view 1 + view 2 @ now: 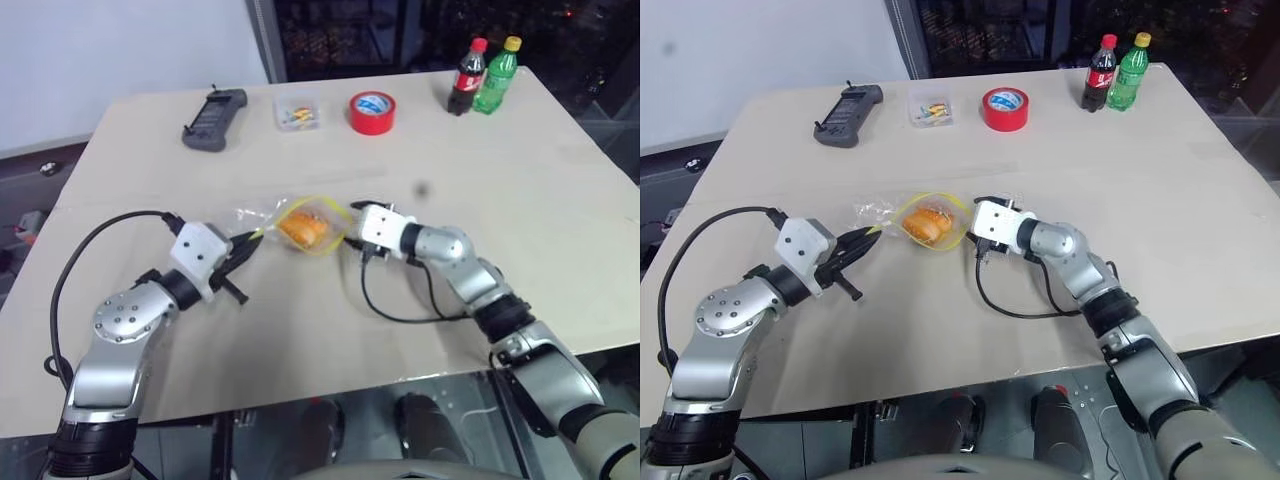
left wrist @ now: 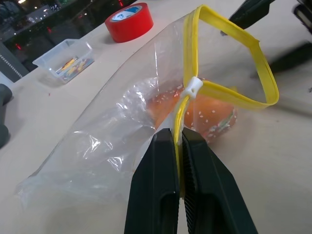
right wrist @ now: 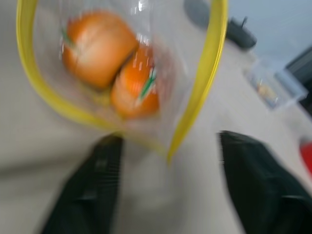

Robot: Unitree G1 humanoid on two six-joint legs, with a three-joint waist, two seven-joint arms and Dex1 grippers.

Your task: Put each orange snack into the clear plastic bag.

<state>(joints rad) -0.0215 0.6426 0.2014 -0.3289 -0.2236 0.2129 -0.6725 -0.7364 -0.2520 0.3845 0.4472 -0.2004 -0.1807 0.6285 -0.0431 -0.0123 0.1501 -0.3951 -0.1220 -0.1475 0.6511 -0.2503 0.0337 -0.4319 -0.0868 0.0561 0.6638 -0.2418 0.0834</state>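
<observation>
Orange snacks (image 3: 109, 63), both of them, are sitting inside the clear plastic bag (image 2: 122, 126) near the middle of the bench (image 1: 520, 180). They're glossy, bun-shaped ovals lying side by side and touching, and one has pale seed-like specks on top. The bag is thin crinkly film with a yellow zip strip (image 2: 229, 53) around its mouth, and that strip is pulled into an open loop. The bag's long axis runs left to right across the bench, mouth facing right toward the right pincer (image 3: 165, 195), crumpled closed end trailing off to the left.

Left pincer (image 2: 180, 141) comes in from the left and is clamped tight on the bag's mouth edge, right on the yellow strip just below the little white slider (image 2: 193, 87). Its fingers are ridged inside, black and tapered.

Right pincer sits just right of the bag mouth with its two black fingers spread apart and nothing between them; the yellow loop sits just ahead of the gap.

Far side of the bench, left to right: a dark handheld controller (image 1: 214, 118), a small rigid clear box (image 1: 297, 112) with yellow bits, a red tape roll (image 1: 372, 112), then a cola bottle (image 1: 466, 76) and a green bottle (image 1: 497, 74) standing upright beside each other.
</observation>
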